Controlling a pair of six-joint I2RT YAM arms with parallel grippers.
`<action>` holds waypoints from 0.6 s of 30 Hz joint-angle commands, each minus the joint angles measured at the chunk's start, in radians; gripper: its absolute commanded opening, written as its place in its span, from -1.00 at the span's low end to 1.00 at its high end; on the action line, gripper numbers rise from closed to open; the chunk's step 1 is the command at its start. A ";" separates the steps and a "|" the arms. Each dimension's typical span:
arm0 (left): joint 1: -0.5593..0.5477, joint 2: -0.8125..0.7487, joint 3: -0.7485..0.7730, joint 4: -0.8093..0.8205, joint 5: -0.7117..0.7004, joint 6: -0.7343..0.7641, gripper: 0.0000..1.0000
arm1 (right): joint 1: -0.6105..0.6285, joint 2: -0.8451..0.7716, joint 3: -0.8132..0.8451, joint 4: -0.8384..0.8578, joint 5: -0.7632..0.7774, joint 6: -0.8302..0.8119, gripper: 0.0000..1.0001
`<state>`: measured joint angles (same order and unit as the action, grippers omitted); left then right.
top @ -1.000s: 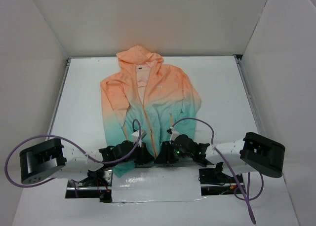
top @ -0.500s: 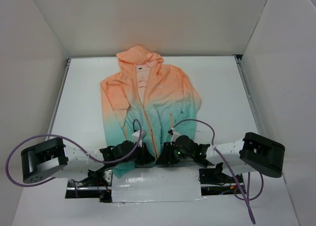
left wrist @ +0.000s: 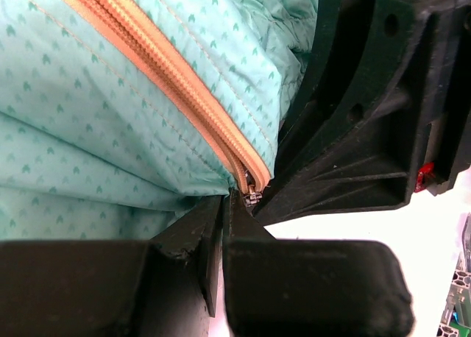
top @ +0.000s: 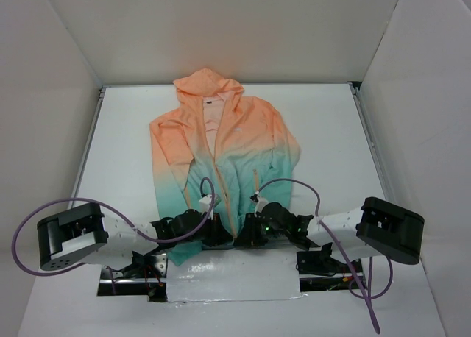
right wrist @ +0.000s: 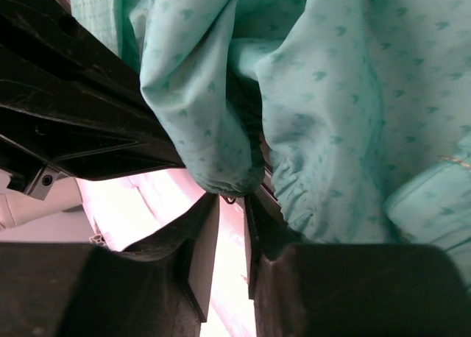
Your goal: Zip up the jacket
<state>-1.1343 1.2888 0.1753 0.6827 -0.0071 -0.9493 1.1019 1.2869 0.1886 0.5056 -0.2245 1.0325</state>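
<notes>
Location: the jacket (top: 221, 153) lies flat and front up in the middle of the worktop (top: 331, 131), with its hood (top: 207, 83) far and its hem (right wrist: 221, 179) at the near edge.
Left claw (left wrist: 223, 206): closed to a slit on the hem edge, with the slider (left wrist: 252, 196) just beside its tips.
Right claw (right wrist: 232, 199): narrow, with a fold of teal hem just beyond its tips, just right of the left claw.
Step in hand: judged to be starting the slider at the foot of the zipper (left wrist: 162, 79).
Recommended practice: one claw anchors the hem toward the near side. The other draws the slider straight toward the far side, low and slow, keeping loose cloth out of the teeth.
Risk: the thin fabric bunches readily and may jam the slider.
Appearance: peach-orange shoulders fade to teal; the zipper is orange; the collar lies open.
</notes>
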 commanded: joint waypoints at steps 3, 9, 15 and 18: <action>-0.001 0.014 0.033 0.061 0.036 -0.008 -1.00 | 0.006 -0.018 -0.006 0.045 0.013 0.006 -0.53; -0.001 0.001 0.032 0.055 0.029 -0.011 -1.00 | 0.007 -0.009 0.009 0.017 -0.003 0.003 -0.35; -0.001 0.000 0.026 0.072 0.025 -0.016 -1.00 | 0.006 -0.105 -0.043 -0.015 0.039 0.035 0.00; -0.001 0.006 0.020 0.084 0.025 -0.020 -1.00 | 0.006 -0.150 -0.063 -0.039 0.065 0.054 -0.03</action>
<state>-1.1347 1.2945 0.1814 0.6937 -0.0006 -0.9531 1.1019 1.1812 0.1490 0.4831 -0.2031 1.0618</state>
